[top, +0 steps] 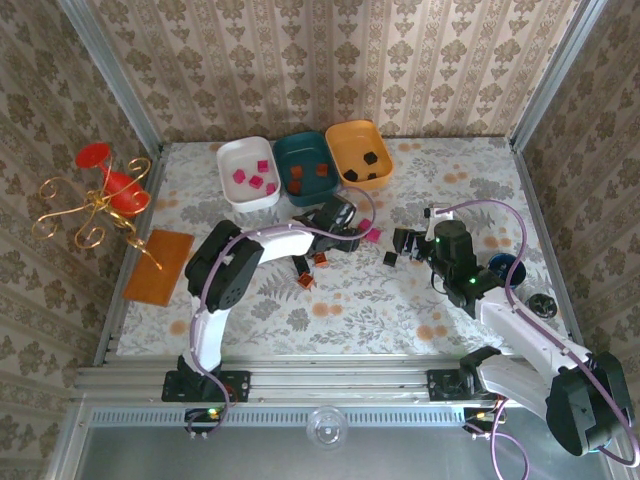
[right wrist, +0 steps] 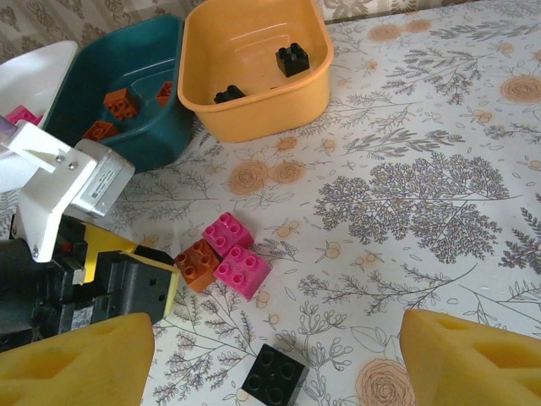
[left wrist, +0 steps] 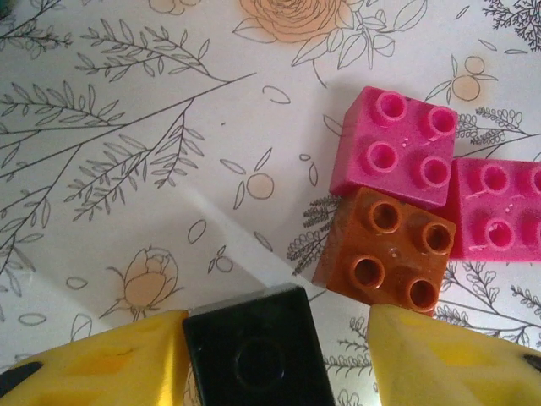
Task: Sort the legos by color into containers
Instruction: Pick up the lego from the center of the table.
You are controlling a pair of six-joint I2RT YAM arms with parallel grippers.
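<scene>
Three trays line the far side of the floral table (top: 420,300): the white tray (top: 228,148) carries pink legos (top: 256,181), the teal tray (right wrist: 144,51) orange-red legos (right wrist: 121,101), the orange tray (right wrist: 254,118) black legos (right wrist: 292,59). In front of them, the left gripper (left wrist: 277,338) has its jaws slightly parted around a black lego (left wrist: 254,355), one pad touching it and a gap on the other side. Just beyond lie two pink blocks (left wrist: 396,148) and an orange-red block (left wrist: 389,249), all touching. The right gripper (right wrist: 277,338) hovers wide open, holding nothing, above another black block (right wrist: 272,382).
</scene>
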